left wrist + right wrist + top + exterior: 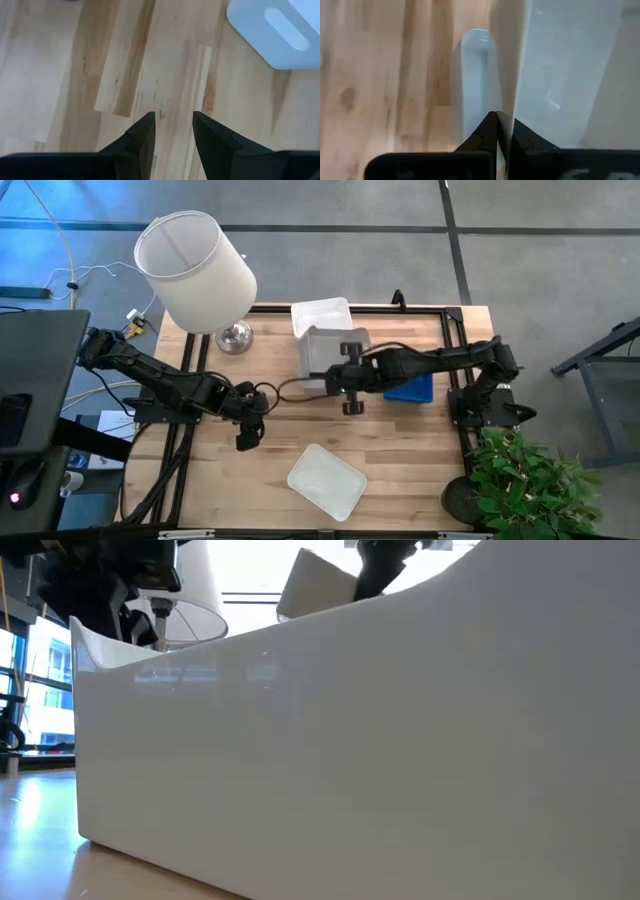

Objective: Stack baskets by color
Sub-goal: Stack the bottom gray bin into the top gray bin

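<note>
Jaws of the right gripper are pinched on the wall of a white basket, held tilted above the middle of the surface, just beside another white basket at the far edge. The left gripper hangs with its jaws narrowly apart, holding nothing, over bare wood. A third white basket lies near the front; a blue basket sits under the right arm. To nest well, level the held basket and align its corners over the far one before releasing.
</note>
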Motion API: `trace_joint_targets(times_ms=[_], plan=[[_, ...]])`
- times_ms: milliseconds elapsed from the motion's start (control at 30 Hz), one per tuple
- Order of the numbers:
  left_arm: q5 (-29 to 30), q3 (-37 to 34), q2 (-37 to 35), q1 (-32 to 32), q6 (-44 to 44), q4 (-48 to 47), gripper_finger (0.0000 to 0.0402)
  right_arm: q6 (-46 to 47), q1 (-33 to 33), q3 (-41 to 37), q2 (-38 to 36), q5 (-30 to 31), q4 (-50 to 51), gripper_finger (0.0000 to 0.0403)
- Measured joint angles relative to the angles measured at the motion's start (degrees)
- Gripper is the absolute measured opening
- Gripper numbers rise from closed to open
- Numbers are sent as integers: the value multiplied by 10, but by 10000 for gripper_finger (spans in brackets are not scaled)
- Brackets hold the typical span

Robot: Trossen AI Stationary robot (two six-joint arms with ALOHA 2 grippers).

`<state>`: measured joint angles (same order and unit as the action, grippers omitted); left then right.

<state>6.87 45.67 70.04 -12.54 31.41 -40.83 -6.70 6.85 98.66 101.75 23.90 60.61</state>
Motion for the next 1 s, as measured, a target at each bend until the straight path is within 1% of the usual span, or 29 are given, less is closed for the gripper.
trace_joint_targets(times_ms=[133, 367, 1000], plan=[[3, 0, 0, 14, 1, -1, 117, 2, -21, 7, 18, -8, 9, 0], [11, 0, 0, 33, -5, -2, 117, 13, -35, 7, 41, -55, 12, 0], [12, 0, 0, 36, -16, -3, 117, -11, -47, 7, 91, -75, 21, 0]])
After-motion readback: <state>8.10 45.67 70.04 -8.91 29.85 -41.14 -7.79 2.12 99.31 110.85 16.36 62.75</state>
